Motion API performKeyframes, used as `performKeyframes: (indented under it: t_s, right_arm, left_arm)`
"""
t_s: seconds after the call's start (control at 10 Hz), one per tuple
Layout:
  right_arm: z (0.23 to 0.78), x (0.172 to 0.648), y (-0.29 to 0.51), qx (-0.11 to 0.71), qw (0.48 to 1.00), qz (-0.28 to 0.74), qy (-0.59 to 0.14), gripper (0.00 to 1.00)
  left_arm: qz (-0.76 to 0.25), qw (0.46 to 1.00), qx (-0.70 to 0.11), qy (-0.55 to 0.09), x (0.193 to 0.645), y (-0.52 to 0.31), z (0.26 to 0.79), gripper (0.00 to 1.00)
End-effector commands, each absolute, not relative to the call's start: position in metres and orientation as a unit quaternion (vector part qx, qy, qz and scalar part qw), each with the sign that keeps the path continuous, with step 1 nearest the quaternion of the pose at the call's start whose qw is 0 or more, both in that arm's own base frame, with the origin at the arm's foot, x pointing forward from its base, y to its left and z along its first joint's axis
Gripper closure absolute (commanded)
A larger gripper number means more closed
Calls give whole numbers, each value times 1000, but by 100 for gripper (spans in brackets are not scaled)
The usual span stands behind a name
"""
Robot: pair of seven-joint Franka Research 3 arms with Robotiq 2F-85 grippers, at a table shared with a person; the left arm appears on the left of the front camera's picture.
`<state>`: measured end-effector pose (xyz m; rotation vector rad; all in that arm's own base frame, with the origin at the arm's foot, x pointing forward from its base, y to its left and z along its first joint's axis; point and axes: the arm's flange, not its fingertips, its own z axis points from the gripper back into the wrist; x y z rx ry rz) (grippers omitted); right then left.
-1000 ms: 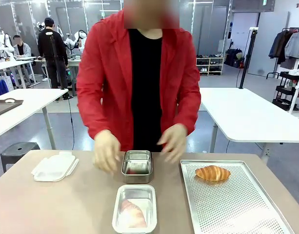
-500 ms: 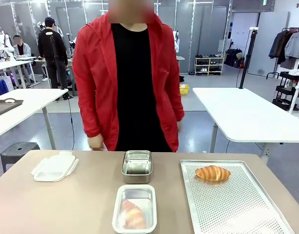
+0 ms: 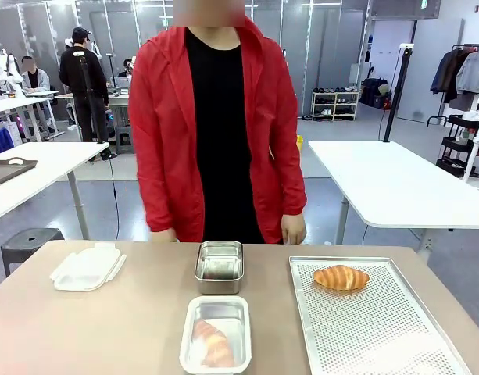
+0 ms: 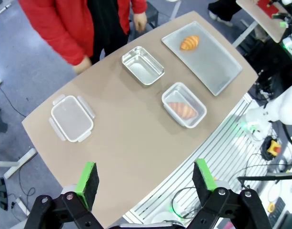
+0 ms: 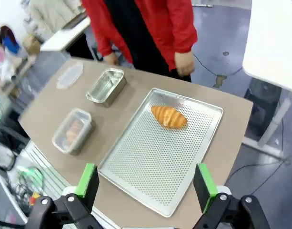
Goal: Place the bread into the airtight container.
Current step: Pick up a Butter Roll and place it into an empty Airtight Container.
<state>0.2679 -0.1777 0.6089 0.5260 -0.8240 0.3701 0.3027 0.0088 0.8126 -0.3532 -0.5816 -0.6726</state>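
Observation:
A golden croissant-shaped bread [image 3: 341,277] lies at the far end of a perforated metal tray [image 3: 364,328] on the table's right. An empty steel container [image 3: 219,266] stands mid-table, and nearer me a second container [image 3: 216,336] holds another bread. From high above, the left wrist view shows my left gripper [image 4: 146,179] open over the table's near edge, with the empty container [image 4: 143,65] and the bread [image 4: 189,42] far off. My right gripper [image 5: 145,181] also hangs open, high above the tray [image 5: 155,162] and the bread [image 5: 168,116].
A white plastic lid [image 3: 87,267] lies at the table's left. A person in a red jacket [image 3: 216,125] stands at the far edge, hands down at the sides. Bare brown tabletop [image 3: 106,328] stretches between lid and containers.
The person's hands, which were beside the empty container, have pulled back and the person now stands upright. Nothing on the table has moved.

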Motion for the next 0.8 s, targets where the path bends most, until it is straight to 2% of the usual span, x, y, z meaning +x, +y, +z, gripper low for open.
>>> performKeyframes:
  t_s: [0.0, 0.2, 0.4, 0.5, 0.6, 0.7]
  right_arm:
    - [624, 302, -151, 170, 876, 265, -367, 0]
    - [619, 365, -102, 103, 864, 405, -281, 0]
    - [596, 420, -49, 25, 819, 518, -245, 0]
    - [577, 447, -22, -23, 803, 555, -214, 0]
    - [554, 470, 5, -20, 774, 607, -179, 0]
    - [526, 496, 25, -53, 750, 641, -155, 0]
  left_arm:
    - [-329, 886, -170, -278, 302, 8, 815, 0]
    - [-329, 886, -170, -278, 302, 8, 815, 0]
    - [-329, 886, -170, -278, 302, 8, 815, 0]
    - [-329, 886, -170, -278, 302, 8, 815, 0]
    - [-329, 886, -170, -278, 302, 8, 815, 0]
    - [-329, 886, -170, -278, 302, 8, 815, 0]
